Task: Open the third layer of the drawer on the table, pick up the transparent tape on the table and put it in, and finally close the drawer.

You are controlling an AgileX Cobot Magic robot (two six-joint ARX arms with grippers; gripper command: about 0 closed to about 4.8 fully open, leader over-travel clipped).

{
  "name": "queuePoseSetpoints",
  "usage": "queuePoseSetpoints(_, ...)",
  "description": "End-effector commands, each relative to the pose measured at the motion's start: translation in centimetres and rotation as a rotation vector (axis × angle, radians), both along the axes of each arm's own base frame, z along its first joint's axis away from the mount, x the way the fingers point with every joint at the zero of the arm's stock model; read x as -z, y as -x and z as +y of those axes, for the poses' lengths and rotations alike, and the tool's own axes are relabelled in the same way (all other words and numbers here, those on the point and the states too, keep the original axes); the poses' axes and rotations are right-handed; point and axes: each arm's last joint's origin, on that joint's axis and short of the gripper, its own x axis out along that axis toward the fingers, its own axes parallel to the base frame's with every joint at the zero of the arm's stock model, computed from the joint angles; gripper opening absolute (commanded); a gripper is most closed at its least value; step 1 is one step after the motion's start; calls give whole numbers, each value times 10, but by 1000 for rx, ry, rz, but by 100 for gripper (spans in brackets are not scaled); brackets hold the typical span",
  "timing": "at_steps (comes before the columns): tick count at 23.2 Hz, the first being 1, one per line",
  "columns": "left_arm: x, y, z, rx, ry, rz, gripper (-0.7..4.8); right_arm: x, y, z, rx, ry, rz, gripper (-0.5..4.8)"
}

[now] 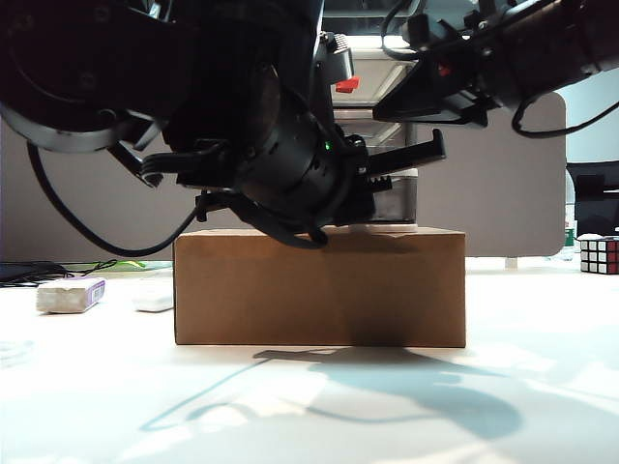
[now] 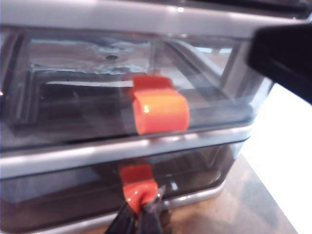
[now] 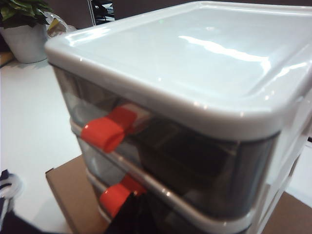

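Left gripper (image 2: 141, 214) pinches the bottom handle (image 2: 138, 187) of the drawer (image 2: 146, 19)
Left arm fills the upper left of the exterior view, its wrist nearly horizontal and level with the drawer's base, above the cardboard box (image 1: 319, 287) the drawer stands on; the right arm (image 1: 503, 53) reaches in from the upper right, near the drawer's top. Left wrist view shows what the exterior hides: dark fingertips (image 2: 153, 217) pressed together on the red-orange handle of the third layer (image 2: 63, 195), which sits flush in its frame, with the middle tray's handle (image 2: 161, 111) above. Right wrist view looks down over the pale lid (image 3: 195, 53) and two upper handles; the right gripper's jaws are shut on nothing. Only the exterior shows a white-and-purple block (image 1: 70, 294) and a puzzle cube (image 1: 600, 255); the tape is not identifiable in any view
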Motion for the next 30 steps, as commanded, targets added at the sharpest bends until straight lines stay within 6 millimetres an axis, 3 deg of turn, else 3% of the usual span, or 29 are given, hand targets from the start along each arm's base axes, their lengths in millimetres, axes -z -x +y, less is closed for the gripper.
queuePoseSetpoints(1,-2,4,-2,-3,7,-10,-6,-8,-8,4,-1,-17,-42,-5)
queuePoseSetpoints(8,-2,24,-11,-15,-44,-32,-6,-11,-17,9,-1,-16,-40,-5)
queuePoseSetpoints(13,3,58,-20,-7,-71,-37,-6,-11,-17,9,-1,-17,-40,-5)
queuePoseSetpoints(17,12,83,-15,-13,-78,-26,-6,-11,-17,9,-2,-16,-40,-5)
queuePoseSetpoints(20,15,87,-8,-30,-88,-25,-6,-11,-17,9,-2,-16,-39,-5)
queuePoseSetpoints(22,12,89,0,-27,-82,-26,78,-11,-17,9,-4,-18,-40,-5)
queuePoseSetpoints(23,5,92,7,-22,-63,-30,165,-12,-17,9,-6,-18,-41,-5)
queuePoseSetpoints(24,1,95,12,-17,-49,-34,185,-13,-16,8,-8,-19,-43,-5)
queuePoseSetpoints(27,-27,114,45,25,12,-70,184,-18,-10,7,-47,-19,-34,-5)
queuePoseSetpoints(30,-40,122,83,56,-94,-62,187,-22,-3,3,-50,-4,-1,-5)
